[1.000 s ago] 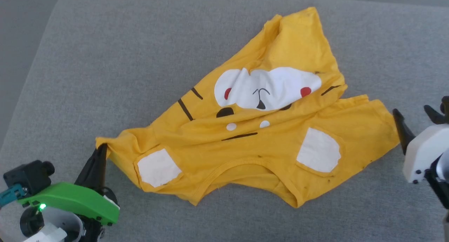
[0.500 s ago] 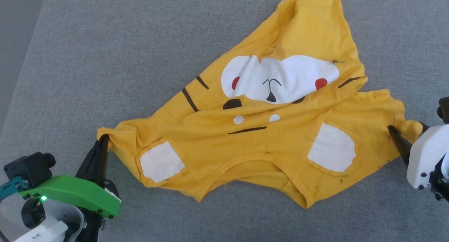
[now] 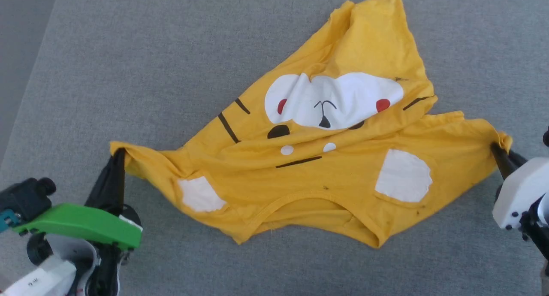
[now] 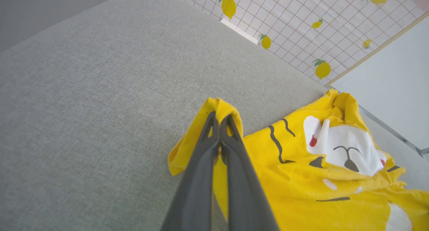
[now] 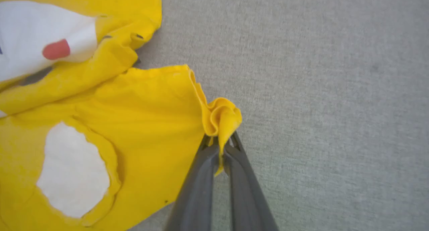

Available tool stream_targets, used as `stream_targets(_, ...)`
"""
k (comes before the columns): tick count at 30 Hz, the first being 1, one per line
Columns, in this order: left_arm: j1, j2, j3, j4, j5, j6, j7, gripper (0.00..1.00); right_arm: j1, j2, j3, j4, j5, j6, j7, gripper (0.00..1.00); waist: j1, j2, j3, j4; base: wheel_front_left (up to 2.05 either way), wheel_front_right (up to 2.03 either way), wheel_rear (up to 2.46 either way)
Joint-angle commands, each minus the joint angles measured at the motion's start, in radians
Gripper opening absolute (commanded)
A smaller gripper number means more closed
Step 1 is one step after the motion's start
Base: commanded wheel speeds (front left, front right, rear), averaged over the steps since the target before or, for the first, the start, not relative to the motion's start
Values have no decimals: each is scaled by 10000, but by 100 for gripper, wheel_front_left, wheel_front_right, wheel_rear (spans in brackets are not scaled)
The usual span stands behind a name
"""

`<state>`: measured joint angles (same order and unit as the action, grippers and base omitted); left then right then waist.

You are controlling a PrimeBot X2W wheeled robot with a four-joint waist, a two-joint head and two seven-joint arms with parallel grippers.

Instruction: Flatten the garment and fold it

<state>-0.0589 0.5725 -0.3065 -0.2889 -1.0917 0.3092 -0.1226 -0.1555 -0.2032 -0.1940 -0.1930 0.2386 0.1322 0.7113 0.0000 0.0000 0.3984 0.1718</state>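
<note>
yellow cat-face tee (image 3: 343,176) laid crumpled on grey fabric surface (image 3: 150,51), collar at near edge; left corner pinched by left hand (image 3: 119,152); right corner pinched by right hand (image 3: 497,148); far part bunched up

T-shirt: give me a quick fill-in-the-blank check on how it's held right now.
The left gripper is ____ on one end of the T-shirt. In the head view, the right gripper holds the T-shirt's ____ end. The printed cheeks are ____. The T-shirt lies on ____ fabric.
Missing words: shut; right; red; grey.
</note>
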Motion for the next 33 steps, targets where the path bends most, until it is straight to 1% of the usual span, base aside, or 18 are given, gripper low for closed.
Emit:
stream_targets(1, -355, 37, 97, 44, 119, -4, -112, 0, -323, 149, -58, -19, -108, -15, -511, 0, 0, 0, -395, -187, 0, 0, 0)
stream_targets(4, -757, 95, 258, -18, 252, 45, -204, 0, -738, 413, 14, -71, -98, -15, -1392, 0, 0, 0, -942, -371, 0, 0, 0)
stream_targets(8, -1408, 214, 466, -299, 154, 68, 19, 0, -1405, 673, 212, -430, 118, -15, -2134, 0, 0, 0, -1790, -618, 0, 0, 0)
stream_targets(15, -2938, 473, 556, -804, -217, 208, 1055, 0, -2945, 705, 792, -1068, 396, -15, -2752, 0, 0, 0, -3176, -1074, 0, 0, 0)
stream_targets(19, -3985, 449, 551, -986, -444, 382, 1630, 0, -3928, 525, 1193, -1298, 621, -15, -2641, 0, 0, 0, -3825, -1288, 0, 0, 0)
stream_targets(24, -5117, 487, 609, -1161, -694, 727, 2311, 0, -5149, 282, 1510, -1414, 1013, -15, -2260, 0, 0, 0, -4337, -1512, 0, 0, 0)
stream_targets(28, -5912, 437, 711, -1329, -999, 981, 2786, 0, -5912, 235, 1444, -1400, 1306, -15, -1771, 0, 0, 0, -4520, -1574, 0, 0, 0)
stream_targets(33, -6651, 465, 547, -1466, -1313, 1330, 3548, 0, -6347, 425, 1278, -1360, 1646, -15, -888, 0, 0, 0, -4478, -1612, 0, 0, 0)
